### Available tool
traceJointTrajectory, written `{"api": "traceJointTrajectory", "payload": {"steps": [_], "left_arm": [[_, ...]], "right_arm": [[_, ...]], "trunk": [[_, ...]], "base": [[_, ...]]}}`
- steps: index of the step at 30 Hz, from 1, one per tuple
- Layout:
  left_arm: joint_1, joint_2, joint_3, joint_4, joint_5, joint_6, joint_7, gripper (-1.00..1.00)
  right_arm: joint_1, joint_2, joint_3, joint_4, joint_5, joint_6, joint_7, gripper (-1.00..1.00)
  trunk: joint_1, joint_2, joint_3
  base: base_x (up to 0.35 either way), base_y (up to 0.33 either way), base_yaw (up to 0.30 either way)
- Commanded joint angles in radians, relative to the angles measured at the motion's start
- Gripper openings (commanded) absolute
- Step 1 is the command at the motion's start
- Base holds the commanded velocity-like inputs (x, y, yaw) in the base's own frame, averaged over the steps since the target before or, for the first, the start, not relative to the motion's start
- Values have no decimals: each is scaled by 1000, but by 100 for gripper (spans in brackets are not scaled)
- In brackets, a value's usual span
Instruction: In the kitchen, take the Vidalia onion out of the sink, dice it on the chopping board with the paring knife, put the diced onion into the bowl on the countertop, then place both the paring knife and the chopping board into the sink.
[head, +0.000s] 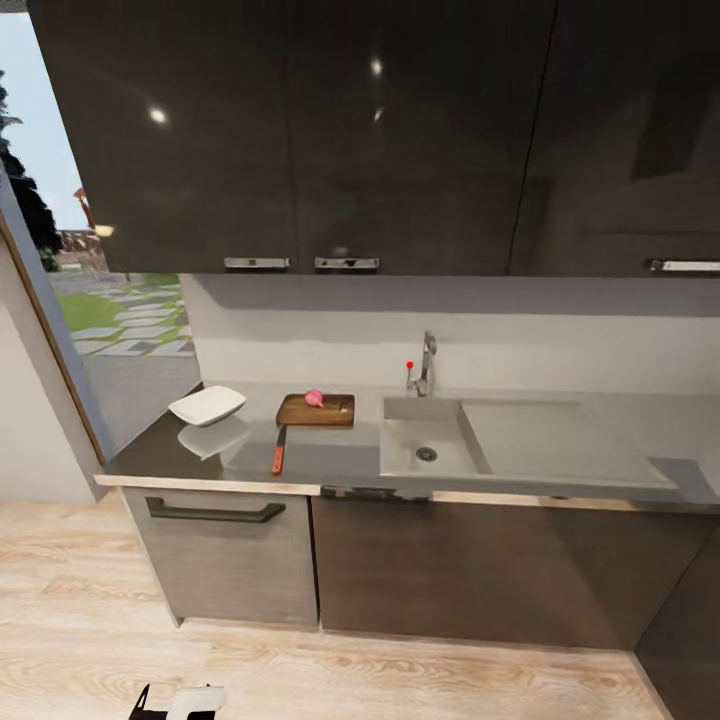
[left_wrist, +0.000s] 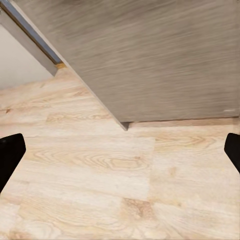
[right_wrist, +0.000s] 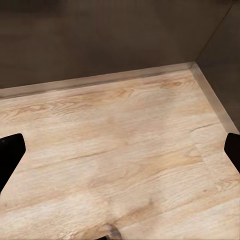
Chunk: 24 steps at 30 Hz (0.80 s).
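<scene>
while the vidalia onion (head: 314, 398) already sits on the chopping board (head: 317, 411), dicing looks like the step in hand.
paring knife (head: 279, 451) lies on the counter (head: 330, 462) just before the board, bowl (head: 208, 406) to its left, sink (head: 428, 448) to the right. left gripper (left_wrist: 120, 155) and right gripper (right_wrist: 120, 155) hang over wooden floor, jaws spread wide, holding nothing; next, close in and grasp the knife.

Glossy dark wall cupboards (head: 300, 130) with metal bar handles fill the top of the frame, catching small bright spots of light. Below them runs a pale grey back wall (head: 560, 350). Dark base cabinets (head: 470, 570) stand on a light wood-plank floor (head: 90, 620). At the left edge a window (head: 110, 300) looks onto grass and paving.
</scene>
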Motion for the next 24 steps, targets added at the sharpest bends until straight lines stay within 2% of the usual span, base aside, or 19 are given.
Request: {"api": "traceJointTrajectory", "payload": {"steps": [1,17,23,24], "left_arm": [[-2,0,-8,-3,3,-2,6,100],[-2,1,-7,0,4,-2,6,100],[-1,1,-7,-2,4,-2,6,100],[-1,1,-7,-2,4,-2,6,100]], "right_arm": [[0,0,0,-1,-2,-2,-1,100],[0,1,2,2,0,1,0,100],[0,1,3,58,5,0,1,100],[0,1,3,92,5,1,1,100]], "trunk": [[1,-1,1],[1,-1,20],[1,-1,20],[1,-1,20]], "base": [[0,0,0],[0,0,0],[0,0,0],[0,0,0]]}}
